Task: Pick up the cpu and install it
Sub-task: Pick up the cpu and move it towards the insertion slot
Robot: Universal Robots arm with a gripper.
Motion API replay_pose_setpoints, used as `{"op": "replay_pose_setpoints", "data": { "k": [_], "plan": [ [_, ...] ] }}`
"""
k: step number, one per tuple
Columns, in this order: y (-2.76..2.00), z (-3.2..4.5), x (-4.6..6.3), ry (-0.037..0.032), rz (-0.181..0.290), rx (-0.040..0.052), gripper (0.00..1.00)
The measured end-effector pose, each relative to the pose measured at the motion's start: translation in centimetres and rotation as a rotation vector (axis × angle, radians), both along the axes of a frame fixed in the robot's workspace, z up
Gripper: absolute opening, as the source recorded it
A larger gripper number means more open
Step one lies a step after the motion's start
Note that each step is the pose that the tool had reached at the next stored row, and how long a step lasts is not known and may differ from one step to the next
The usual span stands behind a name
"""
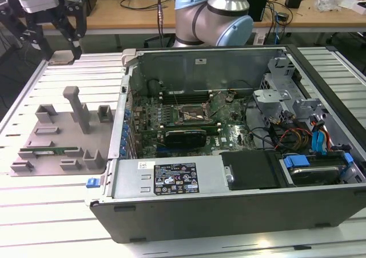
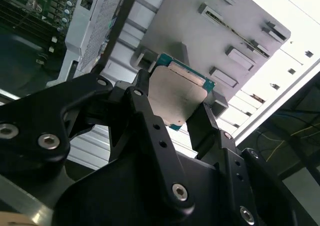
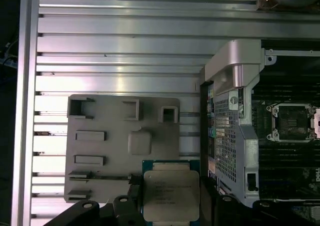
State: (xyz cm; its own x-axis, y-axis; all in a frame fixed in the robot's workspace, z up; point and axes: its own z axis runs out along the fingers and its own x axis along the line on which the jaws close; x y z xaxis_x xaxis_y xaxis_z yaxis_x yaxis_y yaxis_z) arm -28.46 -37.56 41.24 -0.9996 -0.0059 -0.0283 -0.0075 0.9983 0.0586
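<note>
**Item:** cpu [image 3: 170, 193]. Flat square chip, silvery lid on a green board.

**Where held:** between the two black fingers [image 2: 141, 93] of the end effector [image 2: 172, 100], which is closed on the chip's opposite edges. Lid and underside are left untouched. I judge the grip is chosen to spare the contact face. In the second wrist view the chip lies flat across the fingers, not cocked.

**Directly below the end effector:** grey tray [image 3: 120, 131] of moulded pockets, lying on the slatted desk [image 3: 125, 45]. A tall square-topped post stands just beside the chip. A green memory stick [image 1: 48, 151] lies in one long slot.

**To one side of the end effector:** open case [image 3: 235, 60], its corner near the chip. The silvery-framed socket [image 3: 292, 123] inside is well apart from the chip and looks bare. The install is not yet done.

**Arm pose:** in the exterior view the arm [image 1: 214, 12] rises beyond the case, and the end effector [image 1: 57, 40] hangs well above the desk. The first wrist view looks straight down on the slats, so I take the wrist to be pointing downward.
</note>
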Motion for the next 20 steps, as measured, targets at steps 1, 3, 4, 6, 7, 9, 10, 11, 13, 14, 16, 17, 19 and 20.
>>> {"op": "replay_pose_setpoints", "data": {
  "k": [1, 3, 4, 6, 7, 9, 10, 11, 13, 14, 16, 17, 19, 20],
  "plan": [
    [0.00, 0.00, 0.4, 0.0000, 0.000, 0.0000, 0.55],
    [0.01, 0.01, 1.1, 0.0001, 0.000, -0.0001, 0.55],
    [0.01, 0.01, 1.3, 0.0001, 0.000, -0.0001, 0.55],
    [0.01, 0.00, 1.9, 0.0000, 0.000, 0.0000, 0.55],
    [0.01, 0.00, 2.2, 0.0001, 0.000, 0.0000, 0.55],
    [0.01, 0.00, 2.8, 0.0000, 0.000, 0.0000, 0.55],
    [0.02, 0.00, 3.2, 0.0001, 0.000, 0.0000, 0.55],
    [0.02, 0.00, 3.7, 0.0001, 0.000, 0.0000, 0.55],
    [0.03, 0.00, 4.3, 0.0000, 0.000, 0.0000, 0.55],
    [0.03, 0.00, 4.5, -0.0001, 0.000, 0.0000, 0.55],
    [0.03, 0.00, 5.4, 0.0000, 0.000, 0.0000, 0.55],
    [0.04, 0.00, 5.6, 0.0001, 0.000, 0.0000, 0.55],
    [0.04, 0.00, 6.2, 0.0001, 0.000, -0.0001, 0.55],
    [0.04, 0.00, 6.5, 0.0001, 0.000, -0.0001, 0.55]
  ]
}}
